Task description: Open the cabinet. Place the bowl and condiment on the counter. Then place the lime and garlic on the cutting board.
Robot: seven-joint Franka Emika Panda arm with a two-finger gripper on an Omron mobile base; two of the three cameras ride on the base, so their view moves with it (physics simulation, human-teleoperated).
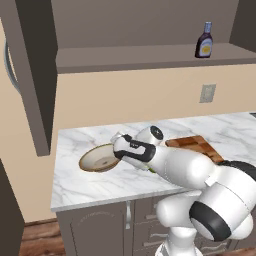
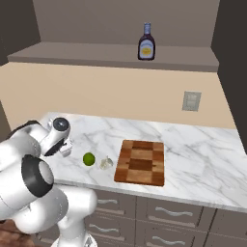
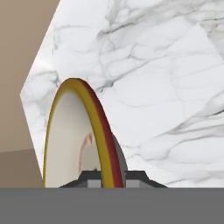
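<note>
The bowl (image 3: 74,140) is sitting closest to the hand camera, its yellow and red rim running up between the two fingertips, and the gripper (image 3: 111,177) is pinching that rim, one finger inside the cream wall and one outside, jaws clamped tight on it. In the left base view the bowl (image 1: 98,159) is hanging tilted over the near-left part of the counter (image 1: 85,185), just in front of the gripper (image 1: 120,147); whether its underside is touching the marble cannot be told. As a judgement, the bowl is looking stiff and smooth-glazed, probably light to middling in weight, and breakable if dropped; a rim pinch is letting it swing, so it is wanting a slow, level lowering. The condiment (image 2: 146,42) is standing upright on the open cabinet (image 1: 30,75) shelf, far and to the right; being narrow-necked and likely slick, it is best taken around the body rather than the cap. The lime (image 2: 89,158) and the garlic (image 2: 106,163) are lying close together on the counter just left of the cutting board (image 2: 141,162); the lime is apt to roll, the garlic is small and light, and both are asking for a centred top grasp.
</note>
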